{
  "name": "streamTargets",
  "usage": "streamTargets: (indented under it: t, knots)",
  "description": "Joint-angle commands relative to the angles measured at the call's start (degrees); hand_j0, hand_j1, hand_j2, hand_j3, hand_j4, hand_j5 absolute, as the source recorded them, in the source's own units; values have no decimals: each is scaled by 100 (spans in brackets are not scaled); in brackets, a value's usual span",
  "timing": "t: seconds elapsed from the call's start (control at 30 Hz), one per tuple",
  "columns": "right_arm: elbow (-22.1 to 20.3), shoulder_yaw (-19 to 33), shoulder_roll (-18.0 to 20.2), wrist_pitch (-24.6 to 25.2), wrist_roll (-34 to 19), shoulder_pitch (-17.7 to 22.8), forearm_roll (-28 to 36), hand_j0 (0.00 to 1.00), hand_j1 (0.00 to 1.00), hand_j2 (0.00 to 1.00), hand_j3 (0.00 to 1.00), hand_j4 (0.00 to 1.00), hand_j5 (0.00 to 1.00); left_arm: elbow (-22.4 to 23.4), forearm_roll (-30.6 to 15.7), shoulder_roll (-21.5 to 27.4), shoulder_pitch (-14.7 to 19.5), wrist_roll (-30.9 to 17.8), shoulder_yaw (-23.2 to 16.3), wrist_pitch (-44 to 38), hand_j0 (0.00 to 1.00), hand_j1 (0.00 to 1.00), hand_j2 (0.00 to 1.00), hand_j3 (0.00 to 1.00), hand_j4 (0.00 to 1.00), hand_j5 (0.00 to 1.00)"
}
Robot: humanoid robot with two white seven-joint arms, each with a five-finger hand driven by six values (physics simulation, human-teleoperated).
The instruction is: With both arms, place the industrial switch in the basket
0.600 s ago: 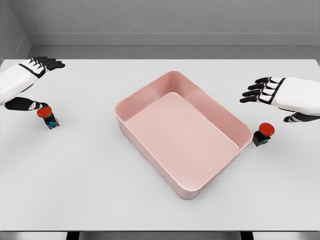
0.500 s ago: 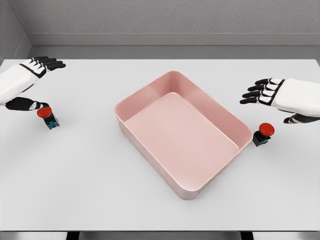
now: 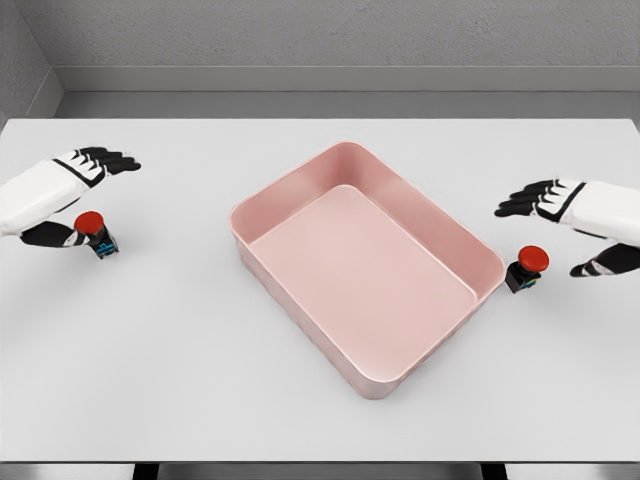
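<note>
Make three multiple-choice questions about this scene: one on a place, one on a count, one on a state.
1. Where is the pink basket?
A. middle of the table
B. the left edge
C. in a hand

2. How many industrial switches are there?
A. one
B. two
C. four

3. What is inside the basket?
A. both switches
B. one switch
C. nothing

Answers:
1 A: it sits mid-table between the left hand and right hand.
2 B: left switch and right switch, each with a red button.
3 C: its floor is bare; both switches stand on the table outside it.
</note>
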State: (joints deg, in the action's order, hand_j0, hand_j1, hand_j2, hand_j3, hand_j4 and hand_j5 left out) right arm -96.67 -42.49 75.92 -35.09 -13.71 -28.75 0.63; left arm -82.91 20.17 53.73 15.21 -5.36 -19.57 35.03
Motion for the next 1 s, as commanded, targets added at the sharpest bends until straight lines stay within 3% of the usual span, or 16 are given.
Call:
streamTargets:
  t: [0.0, 0.1, 0.4, 0.5, 0.73, 0.87, 0.97]
  knots:
    - [16, -22, 36, 9, 9, 36, 403, 100, 100, 100, 100, 100, 100, 3, -39, 32, 0, 0, -3, -3, 100, 100, 100, 100, 100, 100]
    - [69, -110, 19, 9, 26, 115, 368, 100, 100, 100, 100, 100, 100, 3, -39, 41, -70, 0, -12, -3, 100, 100, 100, 100, 100, 100]
    - [1027, -128, -447, 9, 26, 352, 710, 100, 100, 100, 100, 100, 100, 126, -48, 94, -149, 0, -241, -3, 100, 100, 100, 100, 100, 100]
    - [1036, -128, -544, 9, 0, 414, 1062, 100, 100, 100, 100, 100, 100, 231, -74, 103, -149, 0, -249, -3, 100, 100, 100, 100, 100, 100]
    - [1036, -128, -648, 9, -18, 484, 1053, 100, 100, 100, 100, 100, 100, 513, -101, 85, -106, 9, -267, -3, 100, 100, 100, 100, 100, 100]
    - [1220, -128, -904, 9, -35, 493, 1018, 100, 100, 100, 100, 100, 100, 662, -109, 76, -70, 9, -285, -3, 100, 100, 100, 100, 100, 100]
    - [1633, -128, -1185, 9, -62, 493, 1018, 100, 100, 100, 100, 100, 100, 662, -109, 41, -53, 9, -293, -3, 100, 100, 100, 100, 100, 100]
